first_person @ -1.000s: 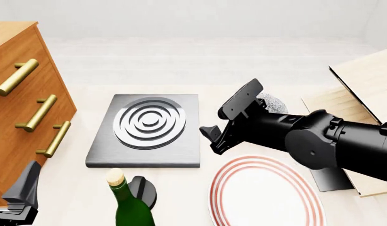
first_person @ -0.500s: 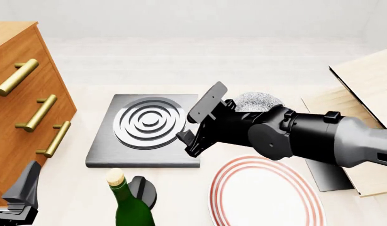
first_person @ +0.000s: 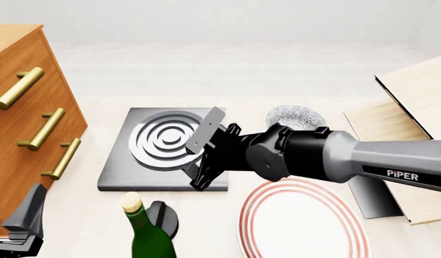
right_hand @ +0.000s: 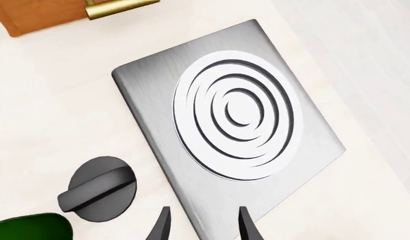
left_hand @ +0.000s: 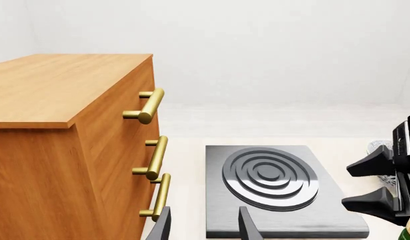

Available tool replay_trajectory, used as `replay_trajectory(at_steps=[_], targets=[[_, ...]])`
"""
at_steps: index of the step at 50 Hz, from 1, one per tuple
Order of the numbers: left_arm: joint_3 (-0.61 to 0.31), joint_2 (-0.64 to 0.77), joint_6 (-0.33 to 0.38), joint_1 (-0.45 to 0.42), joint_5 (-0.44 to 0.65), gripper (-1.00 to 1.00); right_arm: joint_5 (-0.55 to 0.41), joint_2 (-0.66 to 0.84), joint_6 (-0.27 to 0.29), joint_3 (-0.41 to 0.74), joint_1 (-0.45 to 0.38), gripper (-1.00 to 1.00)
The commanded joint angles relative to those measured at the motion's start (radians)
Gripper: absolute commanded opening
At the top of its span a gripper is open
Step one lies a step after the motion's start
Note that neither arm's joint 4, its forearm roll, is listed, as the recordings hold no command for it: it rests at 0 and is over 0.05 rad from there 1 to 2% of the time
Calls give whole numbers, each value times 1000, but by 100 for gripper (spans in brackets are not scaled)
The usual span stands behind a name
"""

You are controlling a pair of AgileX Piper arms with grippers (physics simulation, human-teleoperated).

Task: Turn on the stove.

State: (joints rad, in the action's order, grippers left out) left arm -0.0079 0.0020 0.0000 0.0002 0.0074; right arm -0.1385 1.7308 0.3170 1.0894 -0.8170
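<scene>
Above the stove (first_person: 163, 177) — flat grey slab — right gripper (first_person: 198, 152).

wooden drawer chest (first_person: 23, 102) with three brass handles (first_person: 41, 129) at the counter's left edge. green bottle (first_person: 143, 234), cork top, upright at the near edge. red-ringed white plate (first_person: 303, 223) near the front-right. clear textured drinking glass (first_person: 295, 115) mid-counter. pale wooden board (first_person: 413, 91) at the right edge.

The stove (first_person: 120, 172) is brushed grey metal with shiny silver rings; its knob (right_hand: 98, 189) is matt black plastic. The dresser (left_hand: 51, 150) is smooth wood with brass-looking handles (left_hand: 148, 106).
</scene>
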Motion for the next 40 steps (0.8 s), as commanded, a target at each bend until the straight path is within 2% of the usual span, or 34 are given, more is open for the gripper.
replay_trajectory(at_steps=[1,17,31,40], targets=[[0,0,0,0,0,100,-12,74,10,37,-15,100],[0,0,0,0,0,100,-15,128,6,45,-59,100],[0,0,0,0,0,100,-55,201,38,126,-69,100],[0,0,0,0,0,100,-62,224,20,137,-91,100]])
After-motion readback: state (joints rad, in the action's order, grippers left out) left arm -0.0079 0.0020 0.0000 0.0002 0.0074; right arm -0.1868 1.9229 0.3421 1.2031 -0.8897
